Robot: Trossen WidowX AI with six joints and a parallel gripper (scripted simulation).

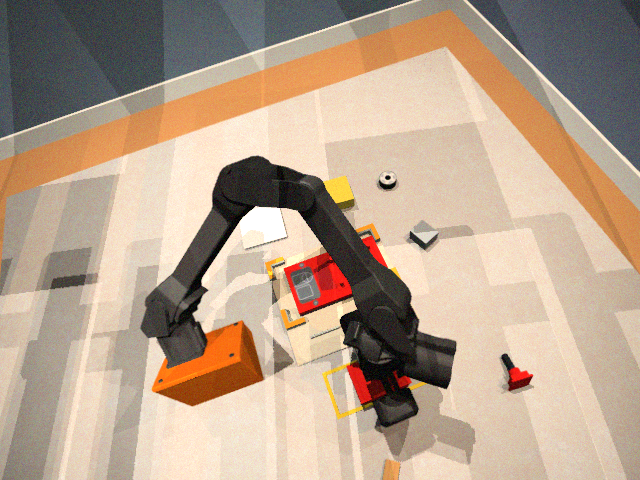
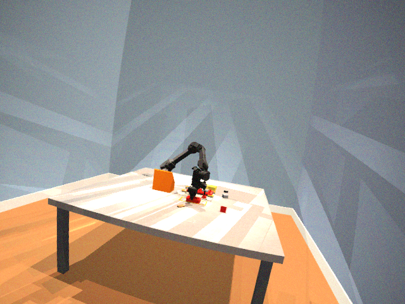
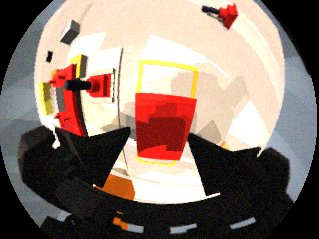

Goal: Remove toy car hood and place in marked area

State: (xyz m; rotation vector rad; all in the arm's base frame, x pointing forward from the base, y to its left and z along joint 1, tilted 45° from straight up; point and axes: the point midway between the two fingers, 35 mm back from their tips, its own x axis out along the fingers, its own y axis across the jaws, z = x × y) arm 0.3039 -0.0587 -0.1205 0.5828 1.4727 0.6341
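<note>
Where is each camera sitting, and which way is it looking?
Top: high above the table, looking down at the whole arm, the toy car and the red hood in the yellow marked area.
Exterior: far off in the room, looking across at the table, with the arm small on it.
Wrist: on the arm's wrist, looking down past the open gripper, its two dark fingers on either side of the hood.
Top and wrist both show the hood in the marked area.

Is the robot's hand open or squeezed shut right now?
Open. In the wrist view the hand has its two dark fingers spread apart on either side of the red hood, which lies inside the yellow marked area.
</note>
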